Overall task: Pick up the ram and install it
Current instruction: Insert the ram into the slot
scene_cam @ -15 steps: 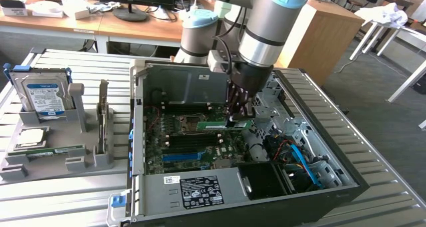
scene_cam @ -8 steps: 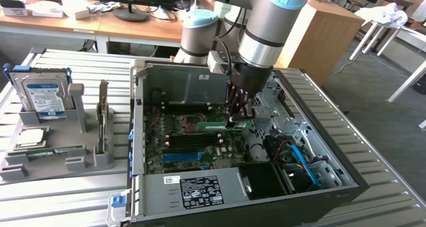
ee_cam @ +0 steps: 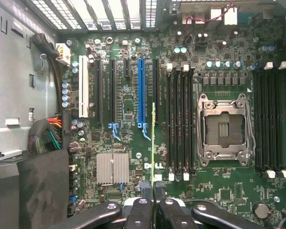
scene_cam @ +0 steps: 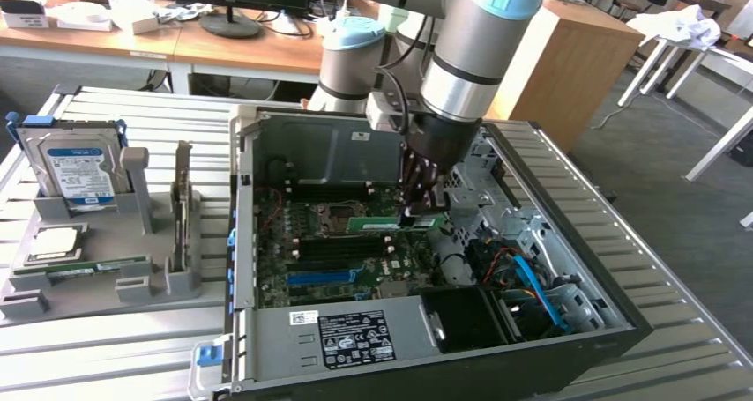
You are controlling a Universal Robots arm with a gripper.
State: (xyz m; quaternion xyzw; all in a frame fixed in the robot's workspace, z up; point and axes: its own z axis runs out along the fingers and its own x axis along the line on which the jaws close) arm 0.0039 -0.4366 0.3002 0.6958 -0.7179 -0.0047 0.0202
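Pickup looks done: pincer (ee_cam: pixel 154 191) is clamped on the ram (ee_cam: pixel 154 138), held edge-on above the motherboard (ee_cam: pixel 229 191), near the black memory slots (ee_cam: pixel 178 124) beside the CPU socket (ee_cam: pixel 224 129). Ram seemingly not seated yet, so install remains.

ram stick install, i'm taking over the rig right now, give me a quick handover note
End effector: shut on the long, thin green circuit-board ram stick, held edge-on.
Where: inside the open black computer case, above the green motherboard, alongside the black memory slots.
Done: ram picked up and brought into the case.
Left: ram not yet seated in a slot.
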